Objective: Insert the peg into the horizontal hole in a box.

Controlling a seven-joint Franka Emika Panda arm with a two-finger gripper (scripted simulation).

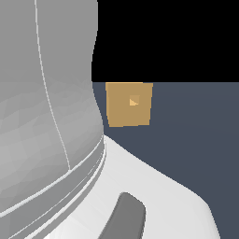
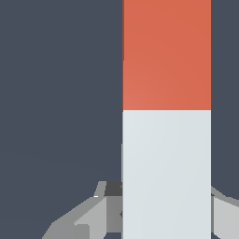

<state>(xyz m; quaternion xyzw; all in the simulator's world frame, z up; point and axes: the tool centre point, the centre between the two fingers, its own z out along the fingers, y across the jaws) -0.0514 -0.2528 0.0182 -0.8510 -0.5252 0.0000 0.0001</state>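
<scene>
Tan box (image 1: pixel 129 104) sits on the dark floor in the exterior view, just past the edge of the arm's pale body, which fills that view's left and lower part. I can see the hole (image 1: pixel 134 101) as a small square in the middle of the face turned to the camera, and it looks empty: nothing enters it.

The peg (image 2: pixel 166 116) shows only in the wrist view, very close to the lens. Its white end lies toward the gripper (image 2: pixel 163 212) and the red-orange length runs away from it. Grey finger parts (image 2: pixel 88 217) flank the white end on both sides. They appear closed against it, so I read the peg as gripped near that end, though the contact itself is hidden behind the bar.

My judgement: the grasp is made; the insertion is not begun. Neither view shows peg and box together, so I cannot judge alignment. Left to do: bring the red tip level with the hole, square it, push in.
</scene>
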